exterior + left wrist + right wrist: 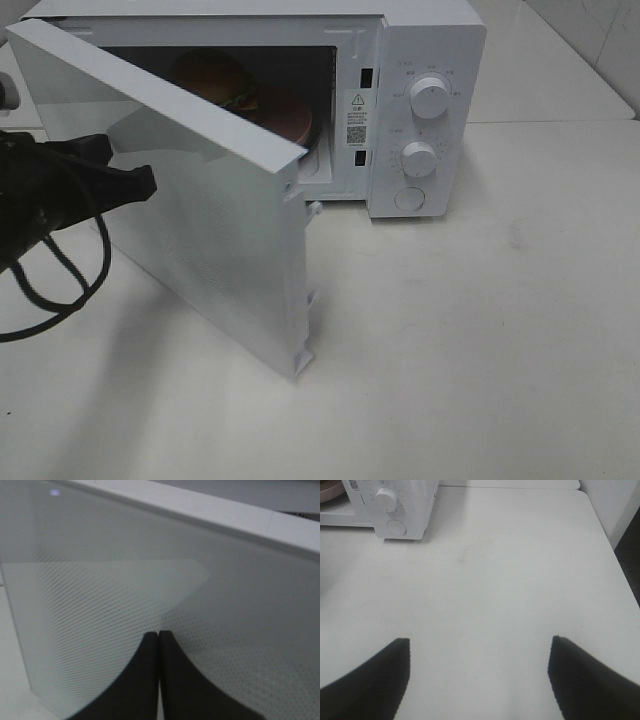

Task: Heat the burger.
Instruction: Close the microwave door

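The burger point(222, 80) sits on a pink plate point(290, 122) inside the white microwave point(430, 50); the door hides part of it. The microwave door point(200, 200) stands half open, swung out toward the front. My left gripper point(148, 183) is shut, empty, with its black tips against the door's outer face. In the left wrist view the shut left gripper point(159, 634) rests on the dotted door glass point(125, 580). My right gripper point(480, 647) is open over bare table, holding nothing, well away from the microwave point(410, 510). It does not show in the exterior high view.
Two round knobs point(430, 97) point(419, 157) and a round button point(410, 198) are on the microwave's right panel. A black cable point(60, 280) loops below the left arm. The white table point(480, 330) extends to the front and right, its right edge point(615, 555) dropping off.
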### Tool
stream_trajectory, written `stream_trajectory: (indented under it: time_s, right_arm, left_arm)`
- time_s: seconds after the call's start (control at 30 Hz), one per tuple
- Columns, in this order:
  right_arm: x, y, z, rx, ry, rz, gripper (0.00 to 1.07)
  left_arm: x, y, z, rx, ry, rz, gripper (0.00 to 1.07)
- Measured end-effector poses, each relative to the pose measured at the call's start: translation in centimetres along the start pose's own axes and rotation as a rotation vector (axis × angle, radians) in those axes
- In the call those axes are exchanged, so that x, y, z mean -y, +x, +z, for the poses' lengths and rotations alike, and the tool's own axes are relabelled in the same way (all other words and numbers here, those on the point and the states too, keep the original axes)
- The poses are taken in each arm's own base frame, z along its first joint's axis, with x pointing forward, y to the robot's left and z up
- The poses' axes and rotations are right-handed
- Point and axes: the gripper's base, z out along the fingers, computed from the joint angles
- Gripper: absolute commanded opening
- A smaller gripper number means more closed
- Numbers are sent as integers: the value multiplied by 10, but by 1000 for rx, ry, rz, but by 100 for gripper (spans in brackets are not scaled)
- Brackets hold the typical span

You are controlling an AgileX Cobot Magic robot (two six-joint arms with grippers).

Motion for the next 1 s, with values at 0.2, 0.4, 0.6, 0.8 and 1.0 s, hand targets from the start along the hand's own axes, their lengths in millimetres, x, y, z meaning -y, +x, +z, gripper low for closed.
stream_trajectory:
  time_s: [0.2, 0.4, 0.6, 0.8, 1.0]
  right_arm:
    - [0, 0, 0, 0, 0, 0, 75]
    - [0, 0, 0, 0, 0, 0, 75]
    - [0, 0, 0, 0, 0, 0, 75]
    - [0, 0, 0, 0, 0, 0, 75]
    - [0, 0, 0, 0, 0, 0, 75]
  left_arm:
    - [19, -2, 22, 10, -1, -14, 0]
    - [40, -6, 46, 20, -10, 24, 0]
    - [57, -9, 68, 2, -37, 37, 0]
    - [66, -13, 89, 3, -66, 46, 0]
    - [82, -12, 101, -52, -50, 50, 0]
